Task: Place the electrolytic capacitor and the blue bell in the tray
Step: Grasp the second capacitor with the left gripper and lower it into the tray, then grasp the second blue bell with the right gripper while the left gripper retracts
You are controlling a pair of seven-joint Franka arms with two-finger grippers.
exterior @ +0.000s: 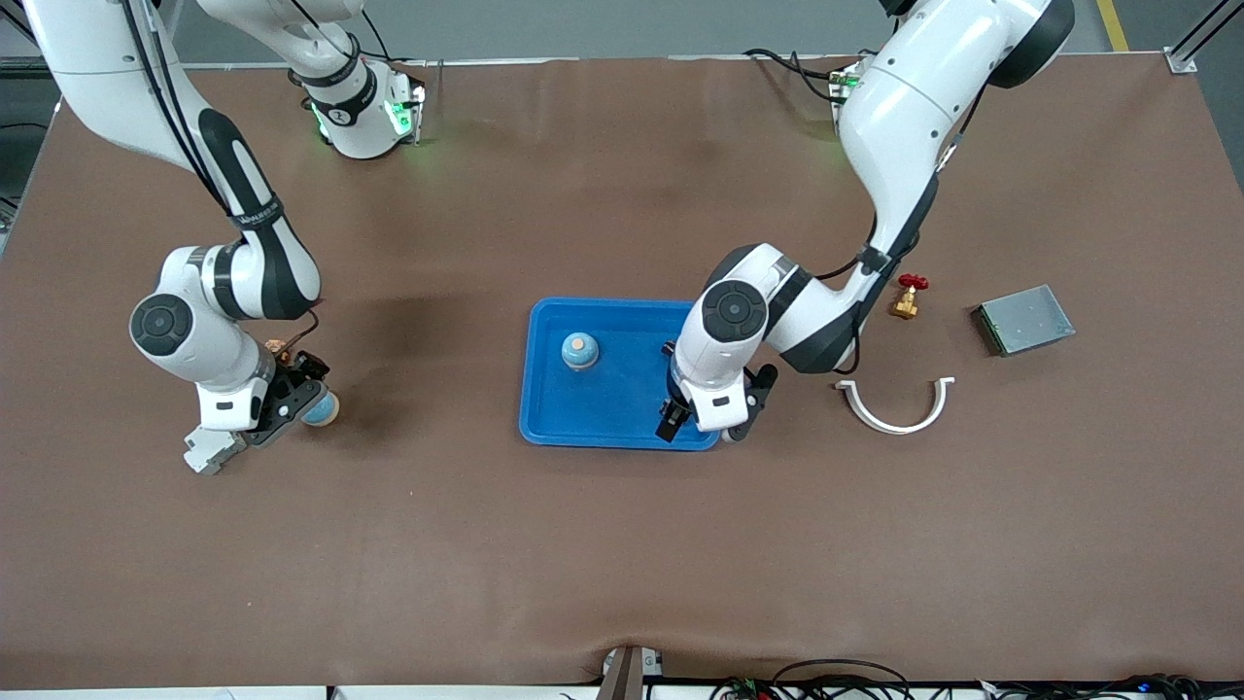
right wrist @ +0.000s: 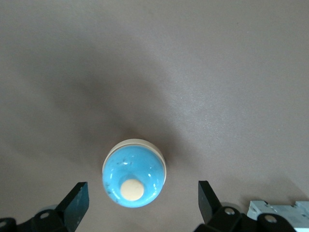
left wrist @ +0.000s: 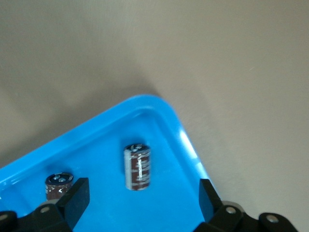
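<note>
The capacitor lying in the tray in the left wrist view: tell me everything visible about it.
The electrolytic capacitor is a short dark-brown cylinder with pale printing along its sleeve and a shiny metal end cap. It lies on its side on the blue tray's floor near a rounded corner, touching nothing else. The open left claw hovers over it, fingers clear of it.

Two big white arms w/ black bands at the bends. Round dark-grey caps on the joints. Thin black cables run along both. Bases glow green. Left gripper [exterior: 702, 420] & right gripper [exterior: 255, 430]: white block on top, black fingers [left wrist: 77, 197], small silver screws.
</note>
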